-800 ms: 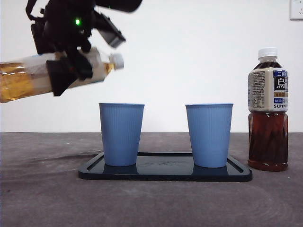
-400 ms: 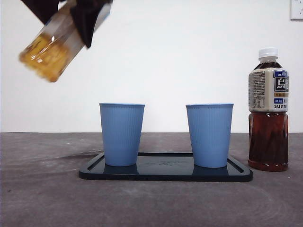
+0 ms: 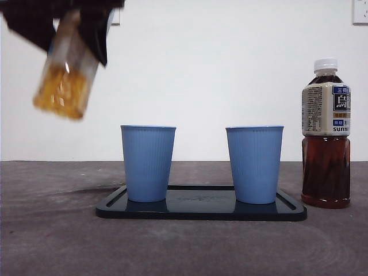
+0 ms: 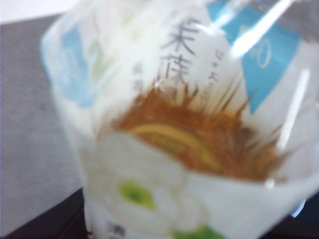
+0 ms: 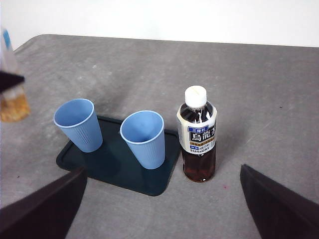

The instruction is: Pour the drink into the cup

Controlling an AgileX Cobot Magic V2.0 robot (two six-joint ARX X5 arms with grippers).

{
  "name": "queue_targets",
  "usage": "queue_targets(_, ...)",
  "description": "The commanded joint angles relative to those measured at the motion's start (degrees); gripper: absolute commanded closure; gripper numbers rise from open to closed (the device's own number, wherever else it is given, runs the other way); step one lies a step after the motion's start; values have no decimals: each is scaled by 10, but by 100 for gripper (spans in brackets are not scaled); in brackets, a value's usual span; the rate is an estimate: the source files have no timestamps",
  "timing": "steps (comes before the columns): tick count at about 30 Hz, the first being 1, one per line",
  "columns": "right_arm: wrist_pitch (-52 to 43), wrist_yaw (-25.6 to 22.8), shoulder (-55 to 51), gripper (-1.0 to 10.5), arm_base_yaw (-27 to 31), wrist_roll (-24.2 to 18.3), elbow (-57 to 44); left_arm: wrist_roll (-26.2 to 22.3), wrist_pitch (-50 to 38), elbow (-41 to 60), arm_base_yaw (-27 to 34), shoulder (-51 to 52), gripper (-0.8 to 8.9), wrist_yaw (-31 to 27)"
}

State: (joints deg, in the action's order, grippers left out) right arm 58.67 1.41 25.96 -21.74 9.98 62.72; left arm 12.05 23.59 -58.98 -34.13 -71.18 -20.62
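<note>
My left claw (image 3: 86,31) grips the amber tea bottle (image 3: 64,75) high, left of the left cup (image 3: 148,163). Right claw waits, spread wide. Next: set it upright on the table.

Place: lab-like test bench
Evidence: bare grey table (image 3: 52,241), plain white wall (image 3: 230,69), wall socket (image 3: 360,11) at far right, staged props only

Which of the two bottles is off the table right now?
The amber-drink bottle, held aloft in the left gripper. The dark tea bottle stands on the table beside the tray.
</note>
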Motion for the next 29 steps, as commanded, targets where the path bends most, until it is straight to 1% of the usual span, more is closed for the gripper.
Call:
queue_targets(1, -3, 3, 1, 456, -3, -12, 10, 16, -100, 50, 8, 7, 566, 16)
queue_targets(3, -3, 7, 1, 455, -3, -12, 10, 20, -157, 91, 17, 6, 566, 26)
queue_targets(7, -3, 32, 1, 456, -3, -10, 10, 35, -249, 157, 33, 2, 566, 27)
queue_targets(11, -3, 31, 1, 456, -3, -9, 10, 39, -334, 208, 51, -9, 566, 28)
queue_targets(16, -3, 31, 1, 456, -3, -1, 10, 61, -424, 247, 67, -34, 566, 30)
queue_targets(23, -3, 30, 1, 456, -3, 1, 10, 62, -490, 256, 75, -95, 566, 51)
queue_targets(29, -3, 26, 1, 456, -3, 1, 10, 62, -507, 256, 75, -126, 566, 55)
